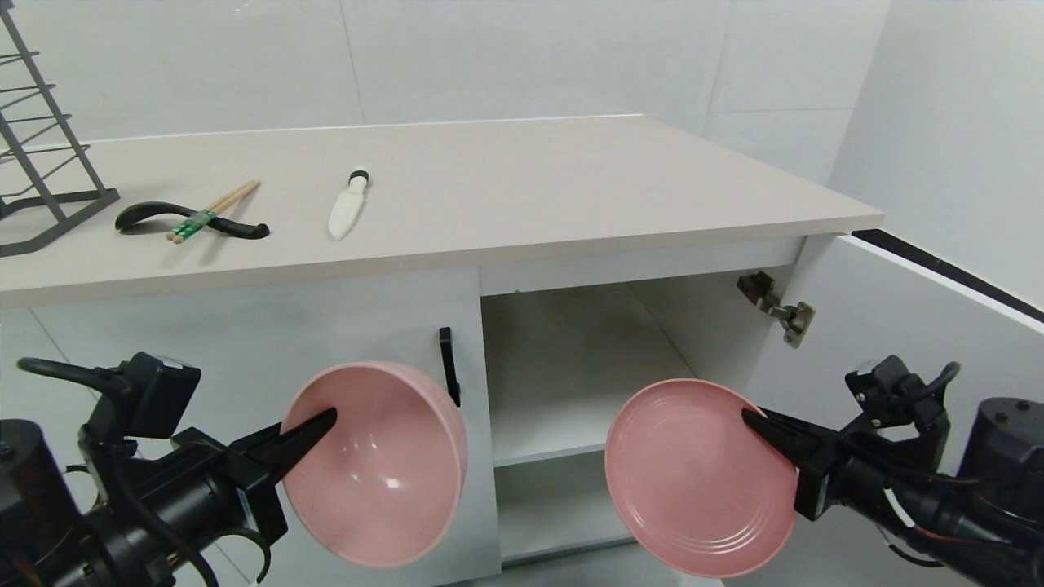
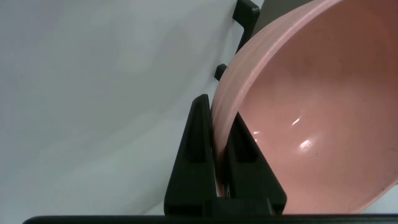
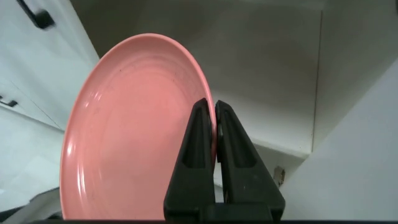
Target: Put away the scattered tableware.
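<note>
My left gripper (image 1: 322,420) is shut on the rim of a pink bowl (image 1: 383,465), held on edge in front of the closed left cabinet door; the wrist view shows the bowl (image 2: 317,112) pinched between the fingers (image 2: 199,137). My right gripper (image 1: 754,420) is shut on the rim of a pink plate (image 1: 693,477), held upright before the open cabinet (image 1: 571,359); the plate (image 3: 130,124) is also seen in the right wrist view. On the countertop (image 1: 530,187) lie a black spoon (image 1: 188,218), wooden chopsticks (image 1: 214,210) across it, and a white knife (image 1: 348,205).
The cabinet's right door (image 1: 913,326) stands swung open beside my right arm. A black handle (image 1: 446,365) sits on the closed left door. A dark wire rack (image 1: 41,139) stands at the counter's far left. Inside the cabinet is a white shelf (image 1: 555,428).
</note>
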